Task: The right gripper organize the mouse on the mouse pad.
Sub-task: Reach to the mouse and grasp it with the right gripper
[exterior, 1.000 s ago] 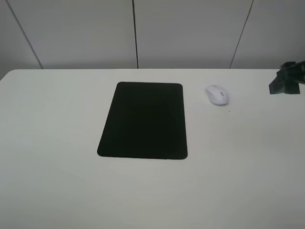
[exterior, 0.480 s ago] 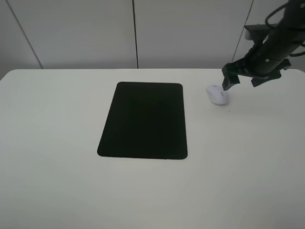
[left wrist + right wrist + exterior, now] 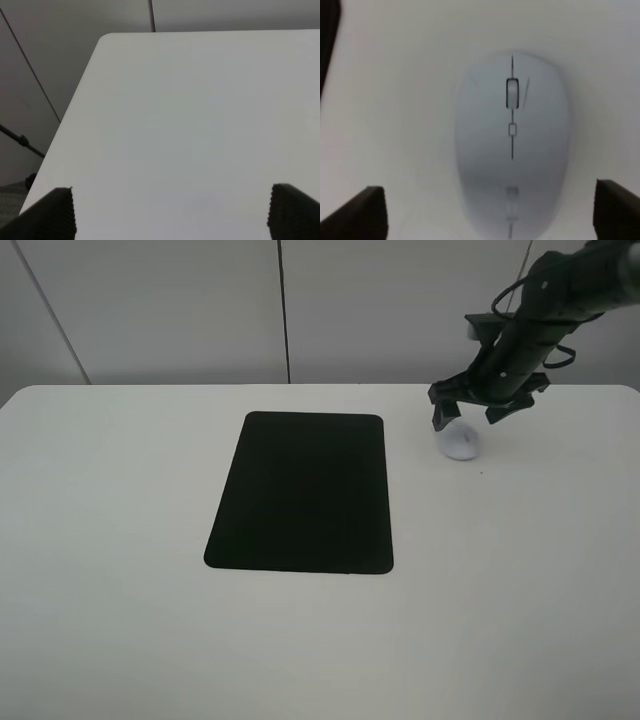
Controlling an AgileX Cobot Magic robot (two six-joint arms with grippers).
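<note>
The mouse (image 3: 460, 445) lies on the white surface (image 3: 120, 620) to the right of the mouse pad (image 3: 300, 490), clear of the pad's right edge and level with its far end, so it is not on the pad. The right hand (image 3: 468, 416) hangs directly over the mouse, and in the high view its dark fingers hide the mouse's far end. In the right wrist view the mouse (image 3: 512, 150) sits centred in the right hand (image 3: 485, 210), its scroll wheel pointing away from the camera. One fingertip (image 3: 357, 212) is out to one side and the other well out on the opposite side, with bare surface showing between each fingertip and the mouse's flanks. That hand is spread wide and holds nothing; the pictures do not make clear how high above the surface its tips are. The mouse pad lies flat near the middle of the surface, its long sides running away from the camera, with nothing on it. The left hand (image 3: 172, 215) is not seen in the high view; its wrist view shows its two ridged tips far apart and gripping nothing, over plain white surface (image 3: 200, 125) near a rounded corner. Behind the surface stands a pale grey panelled wall (image 3: 180, 310) with thin dark seams.
</note>
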